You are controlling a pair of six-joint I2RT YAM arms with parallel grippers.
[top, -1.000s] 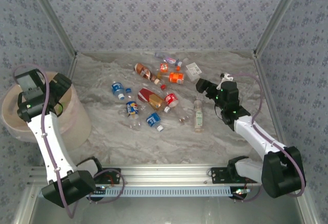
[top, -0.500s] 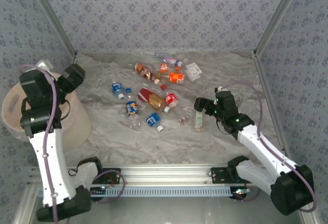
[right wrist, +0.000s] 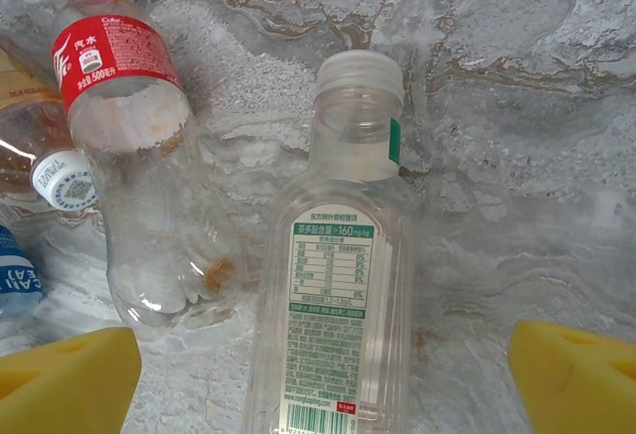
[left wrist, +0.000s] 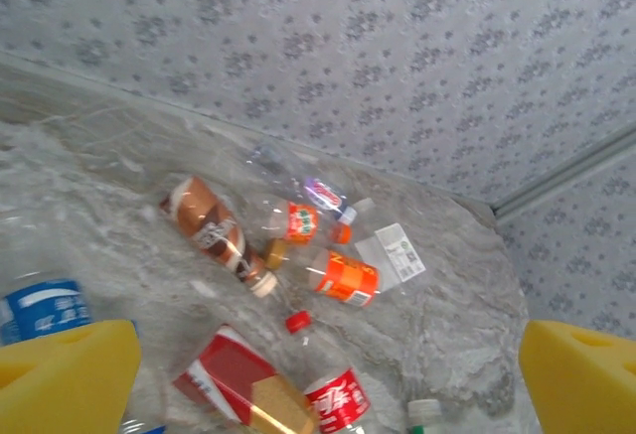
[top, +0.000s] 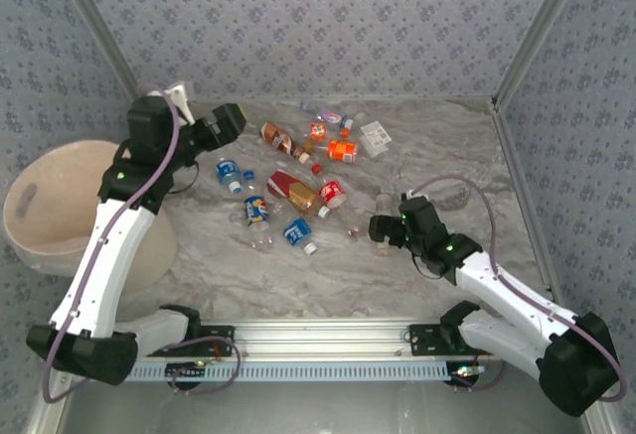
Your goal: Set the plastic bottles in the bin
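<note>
Right wrist view: right tool (right wrist: 323, 384), spread, is positioned astride a white-capped clear bottle (right wrist: 343, 285) laid on the desk (right wrist: 517, 156). Left tool (left wrist: 323, 379), spread, is held near scattered plastic bottles (left wrist: 343, 277).

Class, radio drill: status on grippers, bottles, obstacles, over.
Left gripper open, empty, raised beside the plastic bottles. Right gripper open, straddling clear white-capped bottle on table. Red-labelled bottle close alongside.

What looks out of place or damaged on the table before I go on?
Nothing spilled or broken. The plastic bottles lie scattered on their sides, several crushed, as expected. One small oddity: brownish residue inside the red-label bottle, beside the white-capped bottle in front of the open right hand.
</note>
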